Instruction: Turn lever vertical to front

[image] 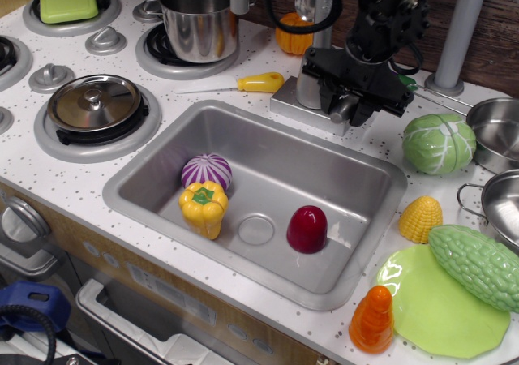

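**Gripper down on the faucet's side arm**

I see the black gripper (pixel 354 97) low over the right side of the silver faucet (pixel 312 81), at the back rim of the sink (pixel 154 162). Its body covers the stubby side arm. Only a grey rounded end of the lever (pixel 340 109) pokes out under the black housing, pointing toward the front of the counter (pixel 65 158). I cannot tell how wide the fingers stand, or whether they grip the lever; the housing hides them.

In the sink: a purple onion (pixel 206 171) touching a yellow pepper (pixel 203 207) just in front of it, and a dark red piece (pixel 306 229) right of the drain.

Behind the faucet sits an orange pumpkin (pixel 293 34), partly hidden by cable. A yellow-handled knife (pixel 243 83) lies left of the faucet base.

Right of the gripper: a green cabbage (pixel 439 143), then corn (pixel 420 218), and a bumpy green gourd (pixel 477 264) resting on a light green plate (pixel 430 316). An orange carrot (pixel 371 320) stands at the plate's left edge.

Left side: a steel pot (pixel 199 18) on a rear burner, and a lid (pixel 93 103) on the front burner.
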Tool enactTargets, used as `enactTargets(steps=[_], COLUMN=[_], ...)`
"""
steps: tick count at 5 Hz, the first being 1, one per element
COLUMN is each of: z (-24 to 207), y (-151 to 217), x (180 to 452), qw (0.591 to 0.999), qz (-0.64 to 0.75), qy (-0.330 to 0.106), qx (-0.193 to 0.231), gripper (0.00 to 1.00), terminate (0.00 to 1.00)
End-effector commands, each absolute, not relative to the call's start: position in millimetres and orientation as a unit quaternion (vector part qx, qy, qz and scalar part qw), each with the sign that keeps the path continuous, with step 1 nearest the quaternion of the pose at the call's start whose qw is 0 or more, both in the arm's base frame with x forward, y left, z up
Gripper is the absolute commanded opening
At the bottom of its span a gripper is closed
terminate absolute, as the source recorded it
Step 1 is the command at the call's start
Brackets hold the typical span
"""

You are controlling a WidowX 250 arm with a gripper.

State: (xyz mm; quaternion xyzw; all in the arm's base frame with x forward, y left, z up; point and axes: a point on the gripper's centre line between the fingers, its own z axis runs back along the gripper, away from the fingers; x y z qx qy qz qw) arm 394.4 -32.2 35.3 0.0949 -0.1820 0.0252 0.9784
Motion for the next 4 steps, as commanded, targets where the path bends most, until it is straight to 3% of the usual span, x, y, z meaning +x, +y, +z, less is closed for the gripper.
enactTargets(steps=[1,2,3,4], z=[43.5,50.3,67.6,87.1], y=[-23.3,-20.1,-22.9,-28.1], x=[393.7,396.2,395.9,391.8], qw=[0.976,0.978,0.982,0.987], qz=[0.033,0.025,0.022,0.036], qy=[-0.201,-0.191,-0.16,-0.112], qx=[0.078,0.083,0.1,0.11], gripper=[0.0,0.0,1.0,1.0], terminate=[0.0,0.0,0.0,1.0])
